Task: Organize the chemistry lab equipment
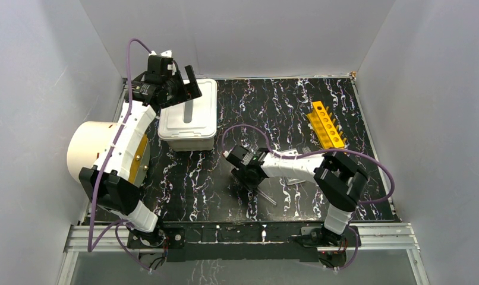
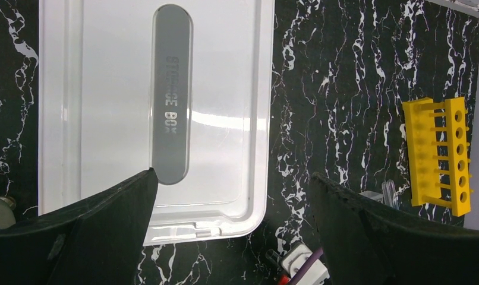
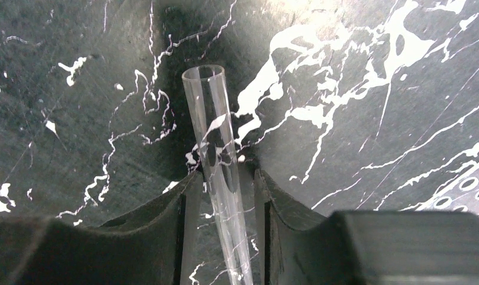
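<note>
Right gripper (image 3: 225, 172): half closed astride tube (image 3: 210, 119), thin gap on one side, not yet clamped. Left gripper (image 2: 232, 173): spread wide, empty, over box (image 2: 94, 89). Open table (image 3: 76, 89) left of and ahead of tube; perforated rack (image 3: 463, 190) near, off the right finger. Clear glass, lies flat on table, open end pointing away.

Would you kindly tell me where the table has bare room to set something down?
Bare marble lies between the storage box and the yellow tube rack, and again in front of the box, between the cream cylinder and the right gripper. Crowded: around that gripper, the glass tube and the perforated rack.
</note>
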Motion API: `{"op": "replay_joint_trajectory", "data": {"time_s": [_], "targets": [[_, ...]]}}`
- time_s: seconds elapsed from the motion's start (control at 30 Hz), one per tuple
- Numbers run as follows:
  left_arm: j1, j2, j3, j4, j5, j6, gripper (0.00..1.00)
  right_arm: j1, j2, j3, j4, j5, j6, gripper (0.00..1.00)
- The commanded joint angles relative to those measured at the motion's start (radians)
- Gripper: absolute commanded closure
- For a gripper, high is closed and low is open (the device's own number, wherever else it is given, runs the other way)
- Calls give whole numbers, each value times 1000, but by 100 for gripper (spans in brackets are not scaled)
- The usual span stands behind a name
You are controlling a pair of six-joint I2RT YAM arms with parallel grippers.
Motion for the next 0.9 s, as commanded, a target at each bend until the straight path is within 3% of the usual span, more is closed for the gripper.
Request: {"op": "replay_joint_trajectory", "data": {"time_s": [0.0, 0.2, 0.43, 0.67, 0.87], "targets": [[5, -46, -6, 8, 28, 3, 2, 3, 1, -40, 47, -8, -15, 55], [5, -48, -5, 8, 30, 3, 2, 3, -8, -74, 76, -9, -14, 56], [5, -51, -5, 11, 35, 2, 2, 3, -47, -78, 90, 16, -17, 74], [5, -61, -33, 58, 227, 34, 2, -12, -130, -49, 98, 88, 23, 75], [3, -66, -69, 103, 347, 25, 2, -144, -212, -58, 153, 18, 96, 76]]}}
